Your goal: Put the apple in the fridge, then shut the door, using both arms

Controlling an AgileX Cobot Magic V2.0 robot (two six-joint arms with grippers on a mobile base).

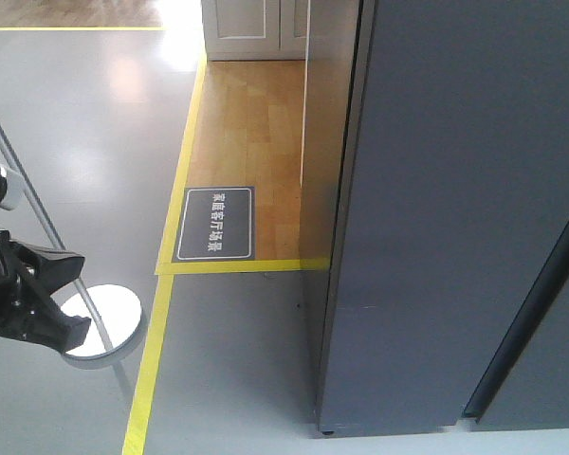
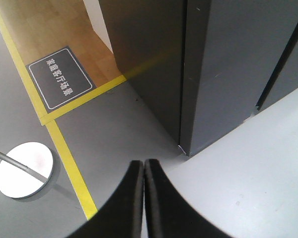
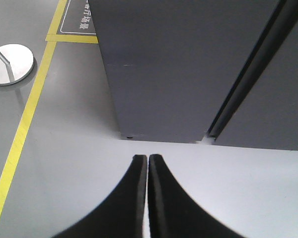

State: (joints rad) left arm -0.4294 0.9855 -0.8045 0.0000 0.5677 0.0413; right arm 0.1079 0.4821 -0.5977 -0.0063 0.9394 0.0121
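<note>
The dark grey fridge (image 1: 455, 218) stands tall on the right, and the door (image 1: 550, 360) is shut against it along a dark seam. It also fills the upper part of the left wrist view, fridge (image 2: 223, 74), and the right wrist view, fridge (image 3: 179, 64). My left gripper (image 2: 143, 162) is shut with nothing between its fingers, hanging over the grey floor near the fridge's front left corner. My right gripper (image 3: 147, 157) is also shut and empty, over the floor in front of the fridge's base. Part of a black arm (image 1: 28, 303) shows at the lower left. The apple is out of view.
A round white stand base (image 1: 104, 322) with a slanted metal pole sits on the floor to the left. Yellow floor tape (image 1: 152, 360) runs past it and borders a wooden floor patch with a dark floor sign (image 1: 214, 224). White panelled doors (image 1: 256, 28) stand at the back.
</note>
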